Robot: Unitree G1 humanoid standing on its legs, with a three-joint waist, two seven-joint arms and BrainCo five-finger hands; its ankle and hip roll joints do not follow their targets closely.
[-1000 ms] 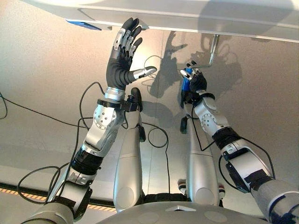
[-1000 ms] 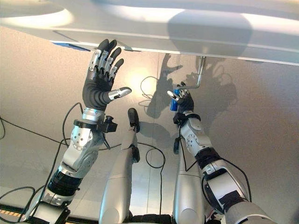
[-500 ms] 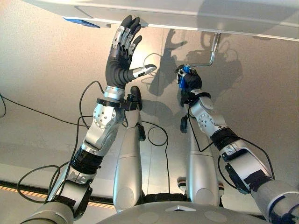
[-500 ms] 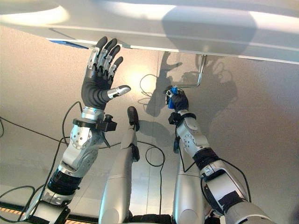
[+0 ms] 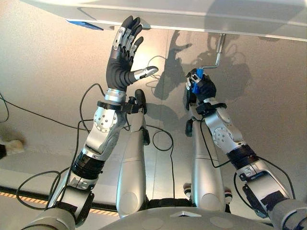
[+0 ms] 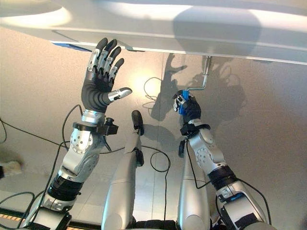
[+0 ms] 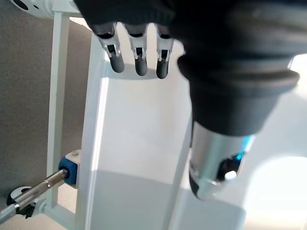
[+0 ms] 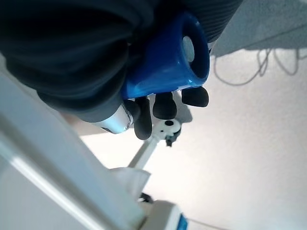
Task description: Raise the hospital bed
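Fingers of the right hand (image 5: 201,86) are seen clenched round the blue crank handle (image 8: 165,67), shifted slightly right of half a second ago, while the left hand (image 5: 122,57) is held spread at the white hospital bed's edge; no writing is legible.

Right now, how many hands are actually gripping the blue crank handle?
1: the right hand is curled round the blue crank handle. The left hand is open, raised at the bed's edge.
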